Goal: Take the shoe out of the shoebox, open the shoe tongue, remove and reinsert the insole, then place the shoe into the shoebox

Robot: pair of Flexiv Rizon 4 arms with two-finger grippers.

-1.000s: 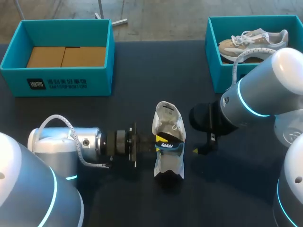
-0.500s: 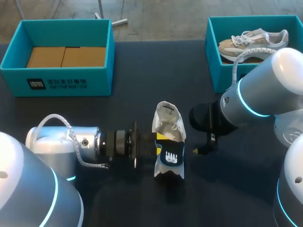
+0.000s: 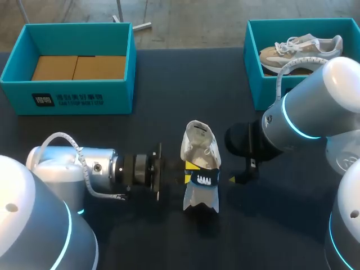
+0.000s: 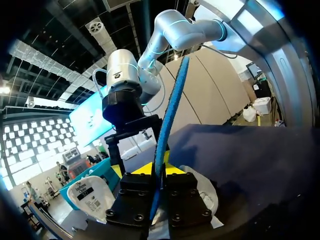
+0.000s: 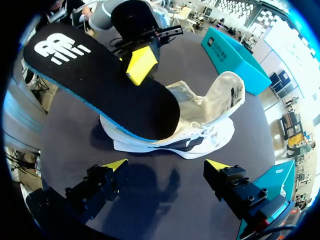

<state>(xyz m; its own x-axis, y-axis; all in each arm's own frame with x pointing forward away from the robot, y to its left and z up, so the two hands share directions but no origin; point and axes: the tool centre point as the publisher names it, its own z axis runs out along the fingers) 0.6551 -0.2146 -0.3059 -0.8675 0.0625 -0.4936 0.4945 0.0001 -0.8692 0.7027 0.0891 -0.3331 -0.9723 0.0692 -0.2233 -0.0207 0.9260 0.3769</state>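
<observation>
Worktop (image 3: 169, 84): dark, matte. Two teal shoeboxes sit at its far side. The left shoebox (image 3: 67, 98) has brown cardboard in its bottom. The right shoebox (image 3: 253, 73) holds a second shoe (image 3: 298, 50), beige and white, laced.

White shoe (image 3: 198, 138): out of the boxes, mid-worktop, between the two arms, resting on its sole. The tongue is lifted clear of the opening.

Insole (image 3: 205, 179): black face with a white logo and a blue rim. It sits over the shoe's near half.

Left end effector (image 3: 188, 172): comes in level from the left, clamped on the insole.

Right end effector (image 3: 239, 179): just beside the shoe's other flank and apart from it.

Right wrist view only: the insole (image 5: 100, 80) slants up out of the shoe (image 5: 210, 130), one end at the mouth and the logo end raised. The tongue's label shows. The right end effector (image 5: 165, 165) has its fingers wide apart, with nothing between them.

Left wrist view only: the insole (image 4: 172, 100) shows edge-on as a thin blue strip rising from the left end effector (image 4: 159, 171), with both fingers pressed to it.
</observation>
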